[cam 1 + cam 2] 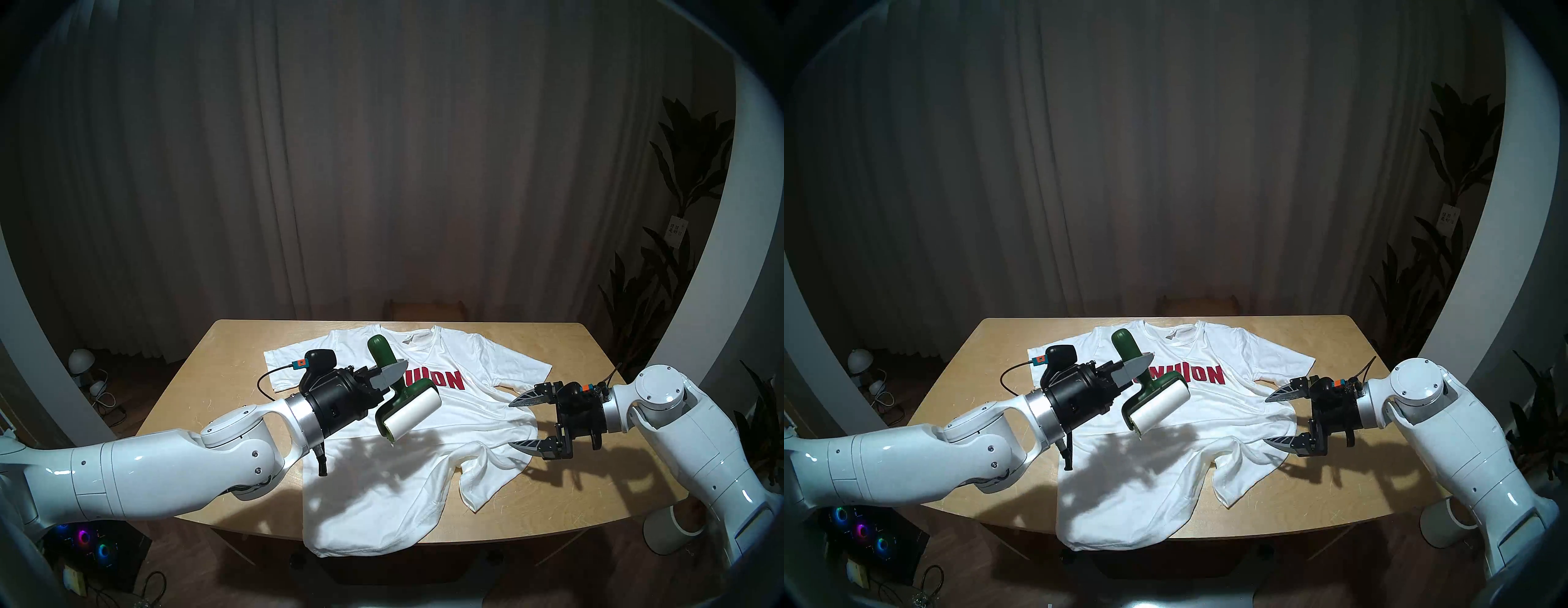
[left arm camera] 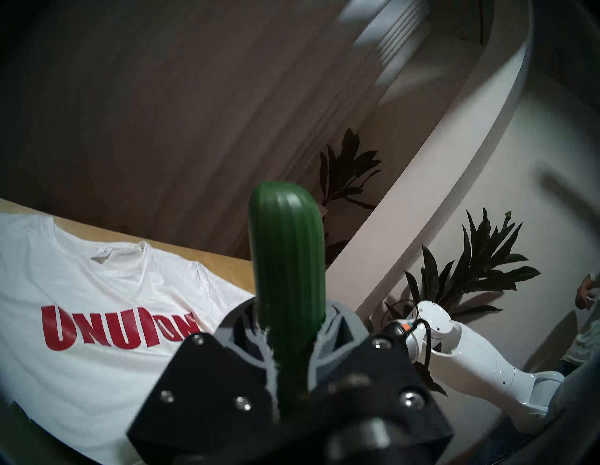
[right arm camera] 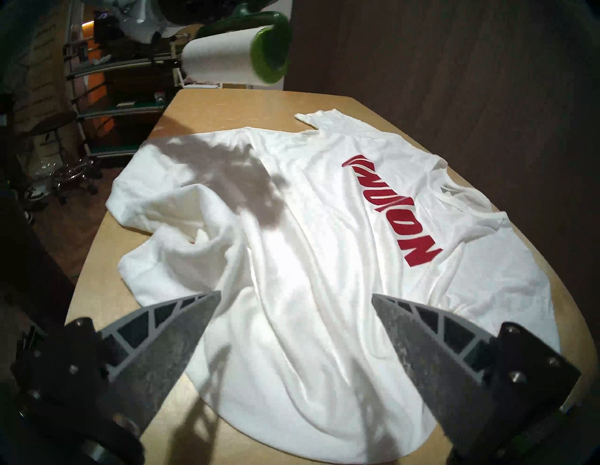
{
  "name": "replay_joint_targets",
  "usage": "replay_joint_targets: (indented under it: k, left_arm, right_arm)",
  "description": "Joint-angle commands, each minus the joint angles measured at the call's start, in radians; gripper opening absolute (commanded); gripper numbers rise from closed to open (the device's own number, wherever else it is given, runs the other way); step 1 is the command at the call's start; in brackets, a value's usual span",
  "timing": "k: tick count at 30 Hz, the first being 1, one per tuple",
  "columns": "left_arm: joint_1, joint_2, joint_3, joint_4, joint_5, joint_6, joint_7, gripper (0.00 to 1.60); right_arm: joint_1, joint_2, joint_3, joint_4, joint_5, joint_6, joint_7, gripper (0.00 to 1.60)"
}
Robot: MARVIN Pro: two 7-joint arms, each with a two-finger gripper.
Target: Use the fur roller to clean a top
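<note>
The white top point(image 1: 424, 458) point(image 1: 1166, 463) point(image 2: 81, 373) point(image 3: 308, 259) with red letters lies face up on the table, its right hem bunched and folded over. My left gripper point(image 1: 392, 373) point(image 1: 1136, 368) point(image 2: 289, 367) is shut on the dark green handle of the fur roller point(image 1: 409, 409) point(image 1: 1161, 407) point(image 2: 287, 276) point(image 3: 227, 58). The roller hangs in the air above the top's chest, its white roll pointing down toward the cloth. My right gripper point(image 1: 518, 422) point(image 1: 1274, 418) point(image 3: 295, 318) is open just above the top's right edge, nothing between its fingers.
The wooden table point(image 1: 572, 348) point(image 1: 1335, 339) has bare strips left and right of the top. The top's hem hangs over the front edge. Potted plants point(image 1: 662, 263) stand at the right, and a white bin point(image 1: 674, 530) sits on the floor.
</note>
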Motion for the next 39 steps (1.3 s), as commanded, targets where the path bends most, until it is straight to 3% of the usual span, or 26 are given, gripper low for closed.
replay_joint_targets:
  k: [1, 3, 6, 12, 19, 25, 33, 39]
  left_arm:
    - [0.022, 0.027, -0.021, -0.04, 0.054, -0.102, 0.064, 0.0]
    - [0.032, 0.032, -0.013, -0.043, 0.082, -0.151, 0.107, 0.0]
    - [0.038, 0.038, -0.012, -0.045, 0.097, -0.171, 0.13, 0.0]
    - [0.051, 0.053, -0.013, -0.063, 0.124, -0.212, 0.172, 0.0]
    - [0.064, 0.063, -0.013, -0.079, 0.151, -0.243, 0.204, 0.0]
    - [0.073, 0.067, -0.014, -0.09, 0.158, -0.263, 0.232, 0.0]
    - [0.075, 0.072, -0.01, -0.095, 0.151, -0.262, 0.235, 0.0]
    - [0.081, 0.071, -0.007, -0.093, 0.153, -0.273, 0.232, 0.0]
  right_arm:
    - [-0.101, 0.019, 0.025, -0.047, 0.011, -0.096, -0.025, 1.6]
    - [-0.148, 0.001, 0.04, -0.062, -0.012, -0.157, -0.064, 1.6]
    - [-0.178, -0.032, 0.043, -0.061, -0.025, -0.186, -0.117, 1.6]
    - [-0.17, -0.099, 0.008, -0.066, -0.066, -0.23, -0.195, 1.6]
    - [-0.144, -0.135, -0.023, -0.063, -0.097, -0.227, -0.243, 1.6]
    - [-0.159, -0.085, -0.026, -0.07, -0.129, -0.211, -0.235, 1.6]
    - [-0.234, 0.023, 0.036, -0.088, -0.114, -0.217, -0.177, 1.6]
    - [-0.275, 0.011, 0.078, -0.095, -0.076, -0.221, -0.183, 1.6]
